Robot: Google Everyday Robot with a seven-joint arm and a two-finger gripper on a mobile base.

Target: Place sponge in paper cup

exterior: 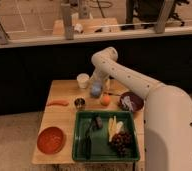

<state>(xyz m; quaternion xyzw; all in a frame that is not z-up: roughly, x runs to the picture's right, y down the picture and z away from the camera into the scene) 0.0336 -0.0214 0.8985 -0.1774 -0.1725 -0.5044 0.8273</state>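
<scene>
The pale blue sponge [95, 91] is at the back of the wooden table [64, 120], just right of the white paper cup [82, 80]. My gripper [96, 84] comes down from the white arm toward the top of the sponge, and its tip is still above it. I cannot tell whether the sponge rests on the table or hangs just above it. The cup stands upright a short way left of the gripper.
A small metal cup [79, 103] and an orange carrot [57, 103] lie in front of the paper cup. An orange fruit [105, 100] and a dark bowl [131, 101] sit to the right. A green tray [84, 150] of food and a red plate [51, 140] fill the front.
</scene>
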